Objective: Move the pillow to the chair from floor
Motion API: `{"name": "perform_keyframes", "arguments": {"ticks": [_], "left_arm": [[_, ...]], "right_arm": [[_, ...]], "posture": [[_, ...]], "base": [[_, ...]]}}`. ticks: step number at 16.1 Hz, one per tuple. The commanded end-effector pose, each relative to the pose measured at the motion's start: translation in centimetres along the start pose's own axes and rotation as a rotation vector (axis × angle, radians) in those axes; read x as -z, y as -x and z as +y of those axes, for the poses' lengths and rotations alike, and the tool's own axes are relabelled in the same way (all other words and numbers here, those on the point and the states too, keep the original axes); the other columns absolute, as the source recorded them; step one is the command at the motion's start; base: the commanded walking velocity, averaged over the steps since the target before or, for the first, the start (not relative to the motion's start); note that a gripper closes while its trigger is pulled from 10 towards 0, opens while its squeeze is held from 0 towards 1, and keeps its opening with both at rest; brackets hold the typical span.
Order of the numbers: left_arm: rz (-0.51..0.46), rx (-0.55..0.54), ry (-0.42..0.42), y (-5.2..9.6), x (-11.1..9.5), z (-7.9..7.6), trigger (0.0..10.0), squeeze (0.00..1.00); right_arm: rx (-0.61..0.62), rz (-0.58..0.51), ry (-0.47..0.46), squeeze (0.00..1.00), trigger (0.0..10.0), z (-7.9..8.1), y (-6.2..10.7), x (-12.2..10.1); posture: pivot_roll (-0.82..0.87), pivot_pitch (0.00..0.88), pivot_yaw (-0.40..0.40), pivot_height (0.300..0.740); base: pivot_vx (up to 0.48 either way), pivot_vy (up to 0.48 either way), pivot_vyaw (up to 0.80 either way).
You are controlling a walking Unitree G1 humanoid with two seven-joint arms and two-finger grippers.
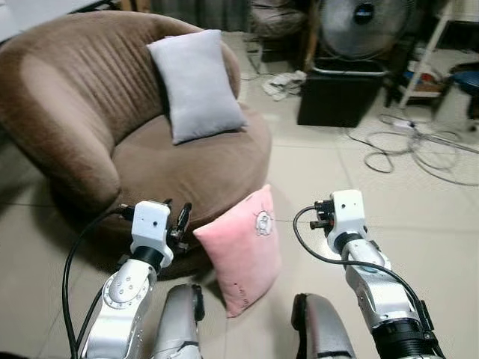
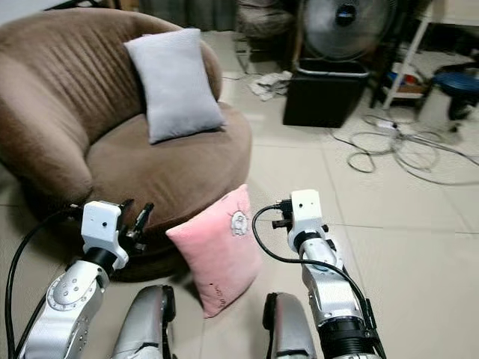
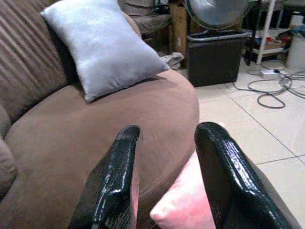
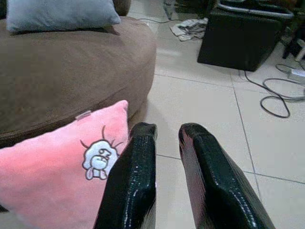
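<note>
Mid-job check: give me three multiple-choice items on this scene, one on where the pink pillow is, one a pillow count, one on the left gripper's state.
1. Where is the pink pillow?
A. on the chair seat
B. on the floor, leaning on the chair base
C. on the black box

2. How many pillows are in view?
A. one
B. two
C. three

3. The left gripper is:
A. open, holding nothing
B. shut on the pink pillow
C. shut on a cable

Key: 1 B, it stands on the tiles against the brown chair. 2 B, pink plus the grey pillow. 3 A, gap between fingers.
</note>
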State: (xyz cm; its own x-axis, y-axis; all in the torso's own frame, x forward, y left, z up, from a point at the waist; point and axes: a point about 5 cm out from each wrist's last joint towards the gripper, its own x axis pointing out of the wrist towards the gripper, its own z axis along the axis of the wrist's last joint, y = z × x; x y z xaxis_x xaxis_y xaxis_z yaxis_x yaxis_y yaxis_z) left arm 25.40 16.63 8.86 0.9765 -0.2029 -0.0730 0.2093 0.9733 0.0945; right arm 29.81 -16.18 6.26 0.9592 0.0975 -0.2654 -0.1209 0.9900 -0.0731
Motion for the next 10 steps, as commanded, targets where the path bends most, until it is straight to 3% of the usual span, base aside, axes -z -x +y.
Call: {"name": "perform_keyframes", "arguments": {"ticks": [1, 6, 7, 8, 10], "left_arm": [[0.001, 0.001, -0.005, 0.1, -0.1, 0.0, 10.0, 0.00], [0.029, 0.035, 0.042, -0.3, 0.7, -0.1, 10.0, 0.00], [0.030, 0.058, 0.129, -1.0, 1.3, 0.0, 10.0, 1.00], [0.053, 0.051, 0.141, -1.2, 1.7, 0.2, 10.0, 1.00], [0.121, 0.072, 0.270, -2.8, 3.4, 0.2, 10.0, 1.00]], "right_arm": [[-0.005, -0.013, 0.008, 0.00, 10.0, 0.0, -0.3, -0.6], [-0.040, -0.020, 0.014, 0.00, 10.0, 0.3, -0.2, -0.7], [-0.108, -0.044, 0.034, 0.00, 10.0, 1.1, -0.2, -1.1], [-0.132, -0.045, 0.046, 0.00, 10.0, 1.4, -0.2, -1.2], [-0.227, -0.060, 0.090, 0.00, 10.0, 2.4, 0.2, -1.4]], "posture": [[0.07, 0.000, -0.004, 0.557], [0.07, 0.000, -0.005, 0.557], [0.07, 0.013, -0.007, 0.557], [0.07, 0.013, -0.007, 0.557], [0.06, 0.037, -0.012, 0.557]], "base": [[0.000, 0.000, 0.00], [0.000, 0.000, 0.00], [0.000, 0.000, 0.00], [0.000, 0.000, 0.00], [0.000, 0.000, 0.00]]}}
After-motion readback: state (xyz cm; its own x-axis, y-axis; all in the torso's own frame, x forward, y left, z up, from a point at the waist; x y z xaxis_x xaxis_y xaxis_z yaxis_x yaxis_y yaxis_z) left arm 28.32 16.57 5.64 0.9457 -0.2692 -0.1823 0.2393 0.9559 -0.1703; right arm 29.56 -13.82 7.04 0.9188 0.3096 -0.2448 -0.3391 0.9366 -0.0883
